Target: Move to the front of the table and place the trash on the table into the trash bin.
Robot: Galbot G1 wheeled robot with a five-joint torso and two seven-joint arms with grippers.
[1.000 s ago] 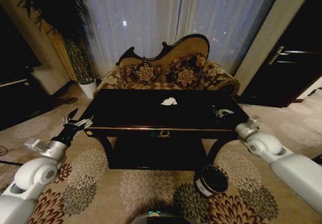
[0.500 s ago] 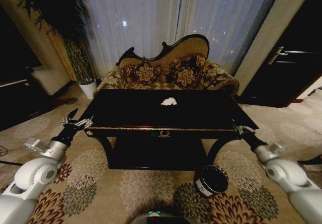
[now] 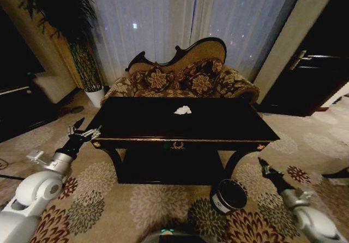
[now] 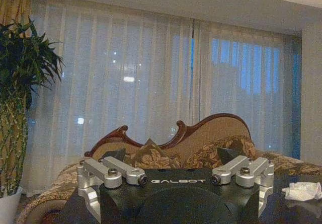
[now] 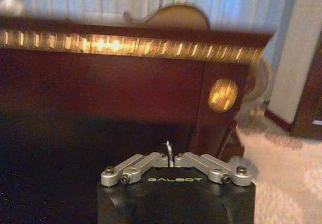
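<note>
Currently the right tool (image 3: 265,166) sits low beside the tabletop's right front leg, just past the trash bin (image 3: 230,195), which stands on the carpet by that leg. In the right wrist view its fingers (image 5: 151,159) are drawn together with a thin silvery sliver pinched between the tips; looks like the small shiny piece of trash, though too little of it shows to be sure. Likely reason for the low pose: the arm is at bin height for a drop, but the tool is off to the side of the rim, not above it. One crumpled white paper wad (image 3: 183,110) lies on the tabletop (image 3: 136,125) near the middle, toward the sofa side, so the job reads as partly done at best. Left tool (image 3: 83,133) hovers off the tabletop's left front corner, fingers (image 4: 95,173) spread wide with nothing between them; it is parked there, clear of the right arm. Left wrist view also catches the wad (image 4: 302,190) off to one side.
</note>
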